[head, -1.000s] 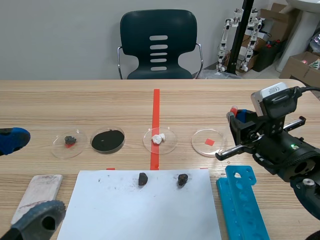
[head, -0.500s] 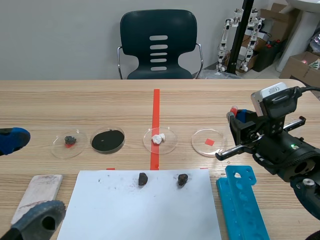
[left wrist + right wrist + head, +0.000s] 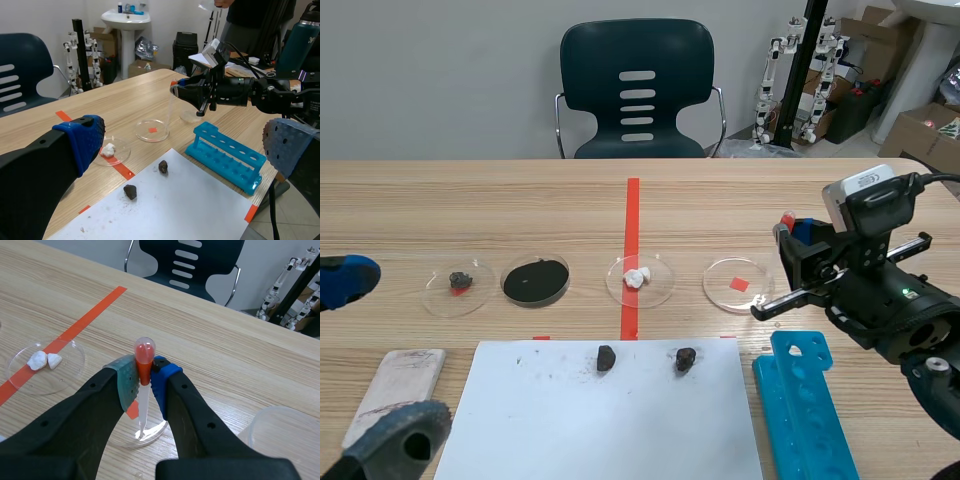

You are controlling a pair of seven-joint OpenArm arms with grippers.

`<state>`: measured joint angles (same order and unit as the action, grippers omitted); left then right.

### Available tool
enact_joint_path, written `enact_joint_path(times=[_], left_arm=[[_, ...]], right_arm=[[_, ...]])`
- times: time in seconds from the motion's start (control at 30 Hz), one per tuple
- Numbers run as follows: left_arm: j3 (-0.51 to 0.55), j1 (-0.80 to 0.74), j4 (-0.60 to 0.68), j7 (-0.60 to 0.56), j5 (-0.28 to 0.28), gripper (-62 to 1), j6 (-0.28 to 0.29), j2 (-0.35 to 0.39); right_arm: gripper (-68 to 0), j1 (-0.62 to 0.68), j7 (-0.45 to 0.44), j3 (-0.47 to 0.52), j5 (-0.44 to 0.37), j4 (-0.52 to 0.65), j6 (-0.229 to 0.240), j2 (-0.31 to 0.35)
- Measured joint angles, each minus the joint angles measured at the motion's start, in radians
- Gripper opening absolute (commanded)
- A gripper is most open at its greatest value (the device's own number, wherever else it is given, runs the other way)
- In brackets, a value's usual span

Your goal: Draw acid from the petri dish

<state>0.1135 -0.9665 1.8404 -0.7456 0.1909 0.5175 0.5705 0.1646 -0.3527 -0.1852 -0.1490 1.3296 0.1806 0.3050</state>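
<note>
**Wood worktop, pipette poised over the dish**

My right jaws are clamped on the pipette (image 3: 143, 351) just under its red bulb, with the stem pointing down. From my wrist, its tip sits over the dish (image 3: 737, 286), the last in the row toward the worktop's right edge. I cannot tell whether the tip touches the bottom. I judge this to be the dipping step, with nothing drawn yet. Next calls for a straight descent into the liquid, then a squeeze and a slow release. My left jaws stand apart near the left edge.
</note>
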Motion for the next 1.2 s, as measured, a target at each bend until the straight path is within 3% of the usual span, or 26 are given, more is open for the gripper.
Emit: enact_joint_path(times=[0.4,0.8,1.2], left_arm=[[0.000,0.000,0.000,0.000,0.000,1.4,0.000,0.000],[0.000,0.000,0.000,0.000,0.000,1.4,0.000,0.000],[0.000,0.000,0.000,0.000,0.000,1.4,0.000,0.000]], right_arm=[[-59.6,0.005,0.114,0.038,-0.001,0.144,0.000,0.000],[-59.6,0.120,0.128,0.080,-0.016,0.347,0.001,0.000],[-59.6,0.150,0.169,0.081,-0.035,0.410,0.001,0.000]])
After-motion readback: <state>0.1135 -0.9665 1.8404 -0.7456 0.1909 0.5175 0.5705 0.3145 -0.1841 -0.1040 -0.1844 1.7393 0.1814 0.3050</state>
